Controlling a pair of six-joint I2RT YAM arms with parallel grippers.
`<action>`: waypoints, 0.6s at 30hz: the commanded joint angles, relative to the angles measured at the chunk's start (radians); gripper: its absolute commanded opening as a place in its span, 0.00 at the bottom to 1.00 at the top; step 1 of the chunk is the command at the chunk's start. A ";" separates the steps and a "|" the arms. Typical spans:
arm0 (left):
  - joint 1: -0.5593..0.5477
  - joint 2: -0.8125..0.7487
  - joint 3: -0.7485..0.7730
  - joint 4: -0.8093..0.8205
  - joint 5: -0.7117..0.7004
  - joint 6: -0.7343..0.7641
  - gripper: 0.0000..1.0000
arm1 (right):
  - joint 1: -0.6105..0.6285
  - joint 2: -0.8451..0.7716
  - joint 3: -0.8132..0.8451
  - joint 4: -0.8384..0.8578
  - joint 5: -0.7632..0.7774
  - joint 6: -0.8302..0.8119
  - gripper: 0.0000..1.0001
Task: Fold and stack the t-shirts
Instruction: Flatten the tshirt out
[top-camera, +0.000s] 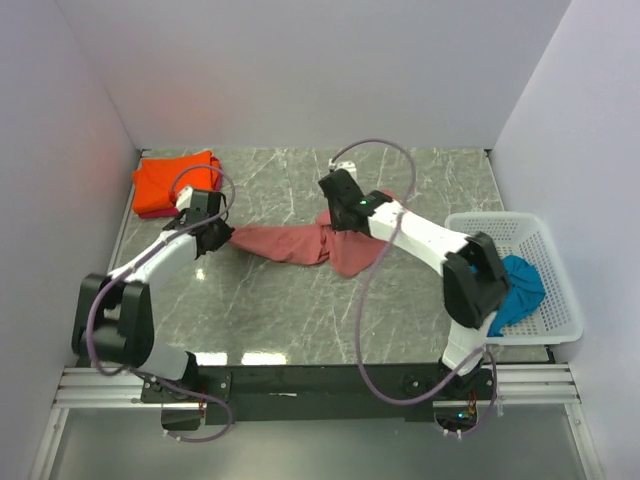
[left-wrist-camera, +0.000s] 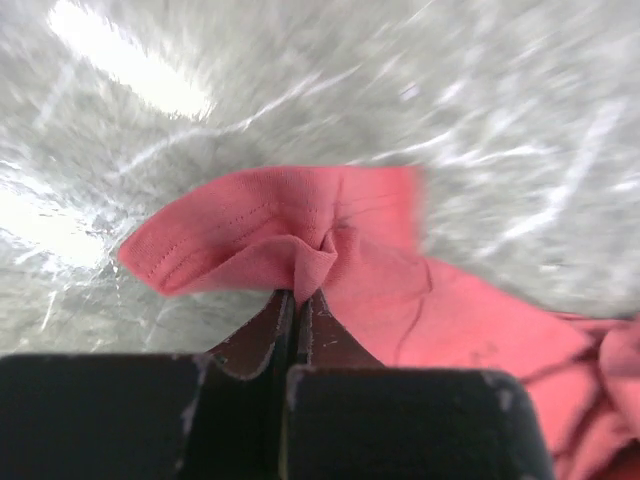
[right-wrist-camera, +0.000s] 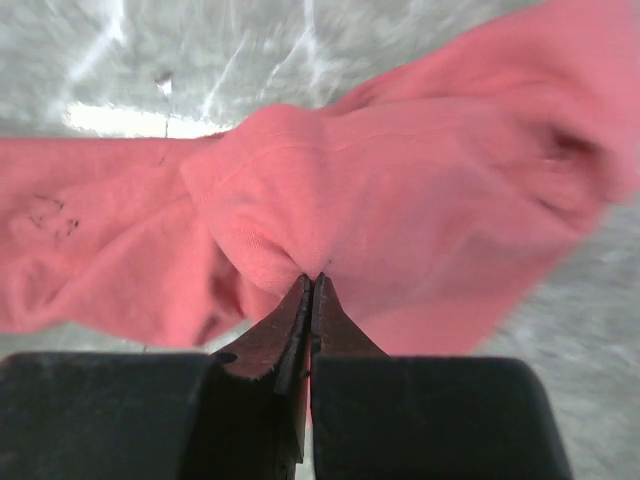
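A dusty brick-red t-shirt (top-camera: 290, 244) lies crumpled and stretched out across the middle of the table. My left gripper (top-camera: 222, 236) is shut on its left end; in the left wrist view a fold of the red cloth (left-wrist-camera: 300, 255) is pinched between the jaws (left-wrist-camera: 298, 296). My right gripper (top-camera: 338, 217) is shut on the shirt's right part, with bunched cloth (right-wrist-camera: 330, 200) clamped at the tips (right-wrist-camera: 312, 282). A folded bright orange t-shirt (top-camera: 175, 180) sits at the back left on a pink-red one (top-camera: 150, 212). A teal-blue t-shirt (top-camera: 520, 290) hangs in the basket.
The white lattice basket (top-camera: 545, 260) stands at the right edge of the table. The marble tabletop (top-camera: 280, 310) is bounded by white walls at the back and sides. A purple cable (top-camera: 385, 150) loops over the right arm.
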 joint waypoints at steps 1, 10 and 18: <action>-0.009 -0.135 0.014 -0.004 -0.101 -0.015 0.01 | -0.004 -0.229 -0.051 0.106 0.103 0.014 0.00; -0.029 -0.533 0.146 -0.090 -0.295 -0.065 0.01 | -0.005 -0.670 -0.086 0.085 0.321 -0.043 0.00; -0.032 -0.846 0.325 -0.182 -0.441 -0.041 0.01 | -0.005 -0.990 -0.019 0.024 0.305 -0.054 0.00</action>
